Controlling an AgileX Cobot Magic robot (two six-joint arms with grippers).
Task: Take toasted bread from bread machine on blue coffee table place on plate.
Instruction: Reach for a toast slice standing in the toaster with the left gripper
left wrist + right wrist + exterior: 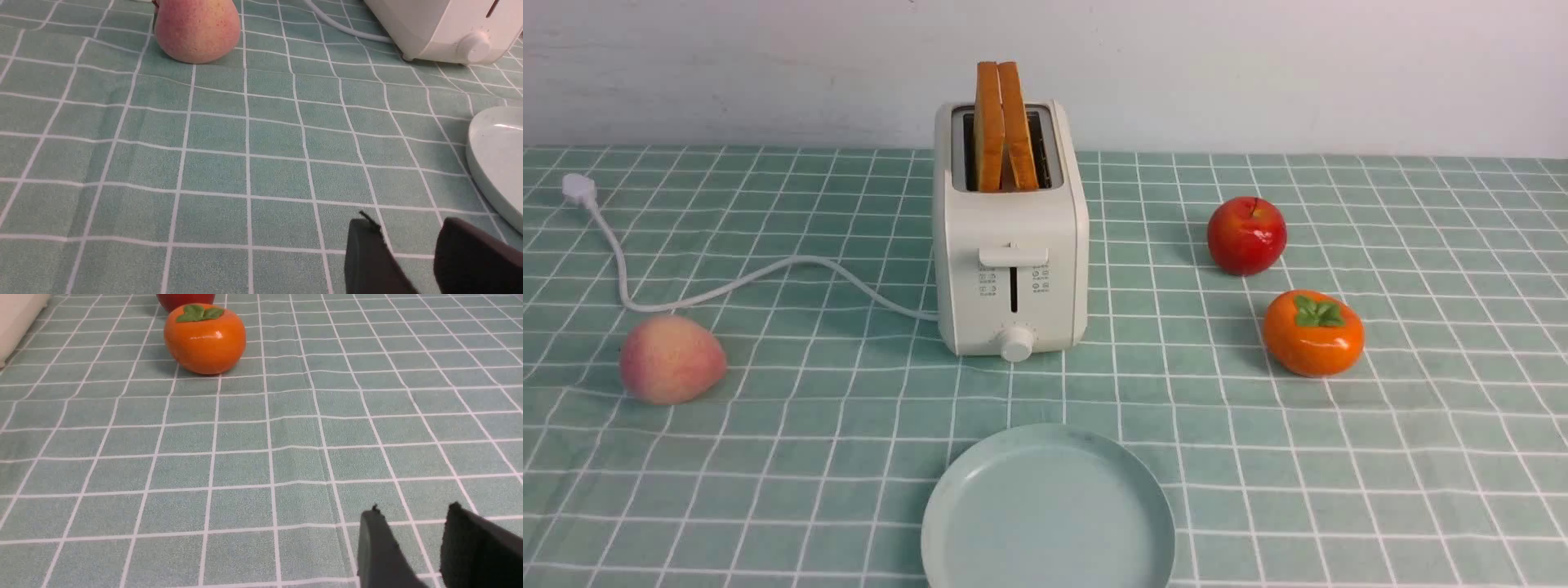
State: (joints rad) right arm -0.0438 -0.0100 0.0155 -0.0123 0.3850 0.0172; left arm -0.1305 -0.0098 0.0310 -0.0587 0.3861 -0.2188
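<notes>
- Opening the job, by the look of it: reaching stage, with no toast (1005, 126) lifted and the plate (1045, 514) bare.
- Hovering low over the checked counter (809, 457): left end effector (406, 232), spread and pinching nothing, near the plate's rim, with a peach (671, 359) further off.
- Matching it on the other side: right end effector (413, 516), spread and empty too, with a persimmon (1313, 332) and an apple (1246, 235) beyond.
- Standing on edge in the top of the toaster (1010, 269), mid-counter and well behind the plate: two slices, side by side, close together, risen well clear of the slots.
- Showing orange-brown crust edges to the front camera, the broad faces mostly turned away.
- Calling next, in all likelihood, for a rise above the toaster, a descent over one slice's upper edge and a pinch across its thin faces.
- Demanding care: slices set close, so some risk of nudging the neighbour or dragging both, and best pulled straight up to clear the slot.
- Looking stiff and light, likely to hold shape in a gentle pinch yet crumble under a hard one.
</notes>
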